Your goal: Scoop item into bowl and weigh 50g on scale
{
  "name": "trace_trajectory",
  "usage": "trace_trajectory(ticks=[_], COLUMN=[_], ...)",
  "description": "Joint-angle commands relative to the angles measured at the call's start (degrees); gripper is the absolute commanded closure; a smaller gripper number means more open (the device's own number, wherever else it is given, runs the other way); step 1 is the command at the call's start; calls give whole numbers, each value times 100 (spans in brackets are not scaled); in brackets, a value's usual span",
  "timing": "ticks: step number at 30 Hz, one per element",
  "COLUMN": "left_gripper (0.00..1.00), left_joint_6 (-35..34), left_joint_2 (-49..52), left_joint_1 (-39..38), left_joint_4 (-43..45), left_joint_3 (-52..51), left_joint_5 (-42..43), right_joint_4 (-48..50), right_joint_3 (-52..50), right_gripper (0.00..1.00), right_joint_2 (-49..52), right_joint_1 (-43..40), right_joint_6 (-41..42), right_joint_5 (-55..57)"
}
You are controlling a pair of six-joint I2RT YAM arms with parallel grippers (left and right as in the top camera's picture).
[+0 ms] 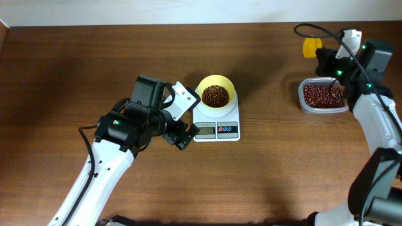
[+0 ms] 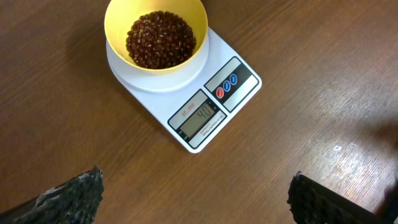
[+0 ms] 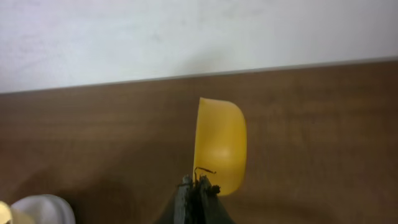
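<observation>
Nearest the lens, at the bottom corners of the left wrist view, the left gripper has its dark ribbed fingers wide apart, holding nothing. It hangs over the brown wooden bench. Above them in the frame, the small round pale-yellow plastic bowl sits on the white rectangular kitchen scale. It holds a mound of small dark reddish-brown oval beans. The display reads about 40.

At the upper right of the overhead view, the right gripper is closed on the darker yellow plastic scoop, beside the clear plastic tub of more beans.

The beans look hard, smooth and light, so they would likely roll and scatter; small pours from the stiff scoop, held by its handle, suit them best.
</observation>
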Motion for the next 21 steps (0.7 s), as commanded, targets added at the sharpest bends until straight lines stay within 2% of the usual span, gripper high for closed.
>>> trace_trajectory(ticks=[1, 5, 7, 10, 14, 21], left_gripper=[1, 1, 1, 1, 1, 1], left_joint_6=[90, 90, 90, 90, 90, 90], left_joint_2=[-92, -92, -92, -92, -92, -92], left_joint_1=[9, 9, 9, 9, 9, 9], left_joint_4=[13, 13, 13, 13, 13, 13], left_joint_3=[-20, -20, -20, -20, -20, -20], left_joint_5=[-20, -20, -20, -20, -20, -20], right_joint_4=[-555, -1821, -2647, -3311, -3519, -3471], right_joint_3=[39, 39, 39, 37, 37, 37], right_gripper=[96, 96, 96, 96, 96, 96], right_joint_2=[-629, -1325, -1488, -1381, -1145, -330], right_joint_1=[-136, -267, -264, -264, -264, -251], right_joint_6=[55, 2, -149, -339, -334, -330], right_joint_5=[26, 260, 973, 1733, 2389, 2352])
